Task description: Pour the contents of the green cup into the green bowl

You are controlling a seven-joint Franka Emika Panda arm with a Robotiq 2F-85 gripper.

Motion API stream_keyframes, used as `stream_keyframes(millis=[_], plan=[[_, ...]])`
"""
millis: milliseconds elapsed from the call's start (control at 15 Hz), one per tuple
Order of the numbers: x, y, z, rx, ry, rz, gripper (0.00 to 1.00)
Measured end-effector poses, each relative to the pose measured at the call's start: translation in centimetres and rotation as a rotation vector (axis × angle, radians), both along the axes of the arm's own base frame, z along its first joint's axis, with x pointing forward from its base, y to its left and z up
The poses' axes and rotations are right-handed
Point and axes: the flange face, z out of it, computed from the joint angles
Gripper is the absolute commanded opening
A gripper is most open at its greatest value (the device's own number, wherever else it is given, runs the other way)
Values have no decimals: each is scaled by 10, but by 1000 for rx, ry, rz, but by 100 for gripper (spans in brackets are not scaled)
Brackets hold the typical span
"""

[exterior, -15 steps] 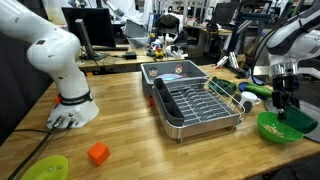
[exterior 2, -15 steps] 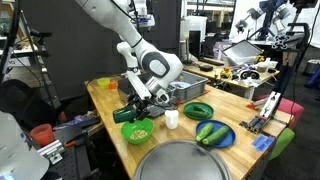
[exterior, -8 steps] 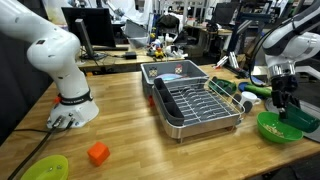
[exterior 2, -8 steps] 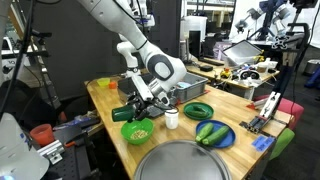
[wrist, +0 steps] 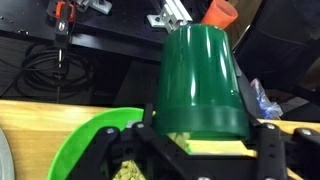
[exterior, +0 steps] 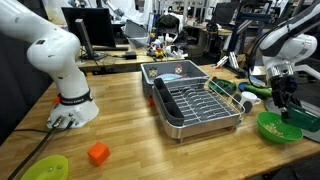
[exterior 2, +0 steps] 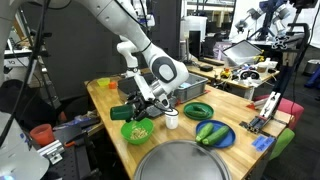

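Fingers [wrist: 268, 152] on green cup [wrist: 200, 80]; wrist view

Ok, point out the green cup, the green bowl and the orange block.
green cup [wrist: 200, 75], wrist view, side wall.
green bowl [exterior: 276, 136], in an exterior view, front outer wall.
orange block [exterior: 97, 153], in an exterior view, top face.

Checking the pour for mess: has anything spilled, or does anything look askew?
Nothing stands out. The gripper holds the cup over the bowl; the grainy contents lie inside the bowl, and no spill shows on the table beside it.
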Motion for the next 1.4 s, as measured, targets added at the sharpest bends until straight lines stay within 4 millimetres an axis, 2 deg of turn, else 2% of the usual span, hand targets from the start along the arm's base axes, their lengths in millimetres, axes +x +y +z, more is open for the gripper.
stream_keyframes(millis=[1400], plan=[[-8, -5, 2, 10, 172, -14, 52]])
